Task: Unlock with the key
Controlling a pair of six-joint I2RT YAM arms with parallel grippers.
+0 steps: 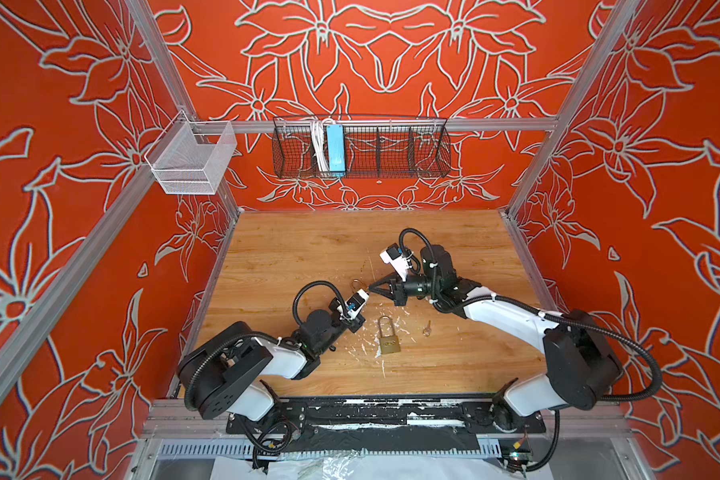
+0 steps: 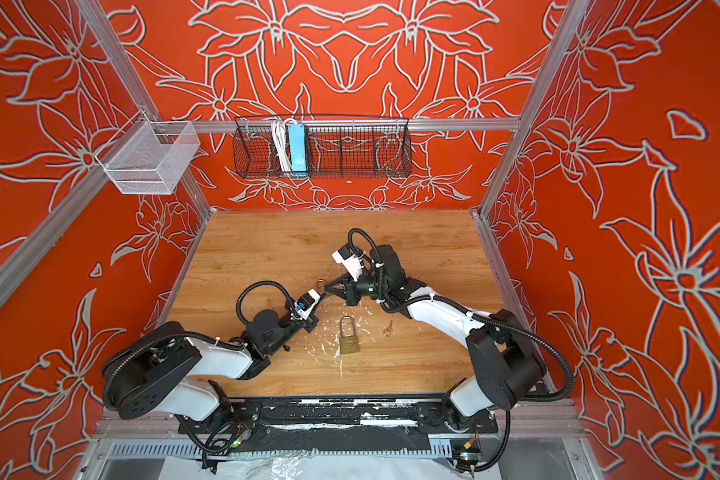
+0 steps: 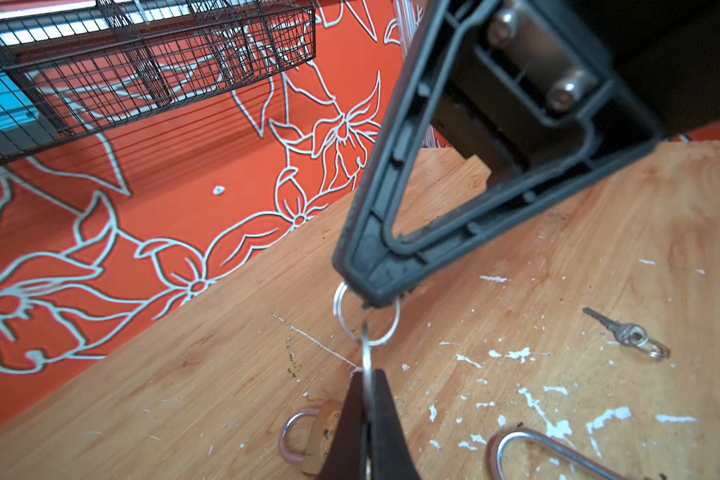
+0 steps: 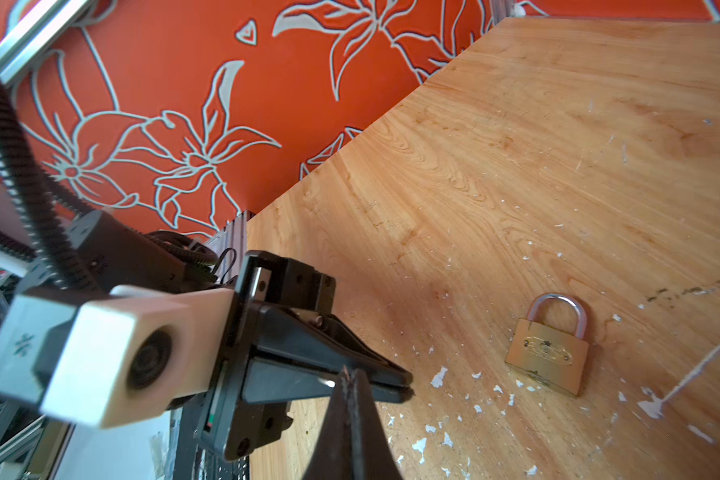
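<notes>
Steel key [image 3: 366,361] on a split ring [image 3: 336,307], held between both hands near the middle of the tabletop [image 1: 292,249]. The left hand [image 3: 366,388] is clamped on the key blade, and the right hand [image 3: 371,293] is pinched on the split ring. Long-shackle brass padlock [image 1: 388,340] — flat on the tabletop, nearer than the hands. Small brass padlock [image 4: 547,353] — flat, close by the hands. Spare key [image 1: 427,329] lies just right of the long-shackle brass padlock.

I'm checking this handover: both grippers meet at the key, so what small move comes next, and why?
Probably the right gripper should open and let go of the ring: the left gripper is shut on the key hanging from it, so it alone can carry the key.
</notes>
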